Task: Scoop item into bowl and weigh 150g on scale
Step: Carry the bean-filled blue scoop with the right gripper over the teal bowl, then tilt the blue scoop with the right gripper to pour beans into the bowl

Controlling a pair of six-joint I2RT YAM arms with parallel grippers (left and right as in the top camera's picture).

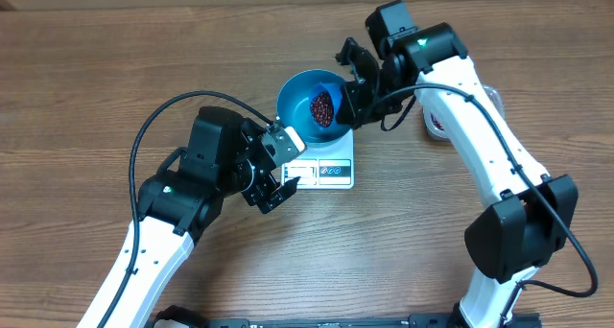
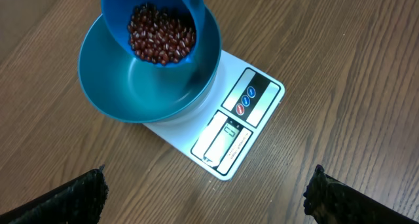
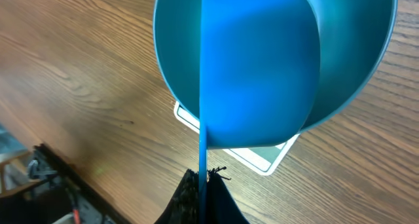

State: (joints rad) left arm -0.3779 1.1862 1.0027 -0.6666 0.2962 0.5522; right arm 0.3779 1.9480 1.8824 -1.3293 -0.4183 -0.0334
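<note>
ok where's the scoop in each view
overhead: scoop upper centre, over the bowl
left wrist: scoop at top, left of centre, beans inside
right wrist: scoop's underside fills the middle
shared landmark: the white scale under the bowl

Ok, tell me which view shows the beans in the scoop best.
Left wrist: the beans fill the scoop close up, each one distinct. Overhead shows only a small dark red patch above the bowl. Right wrist shows just the scoop's blue underside, no beans.
</note>
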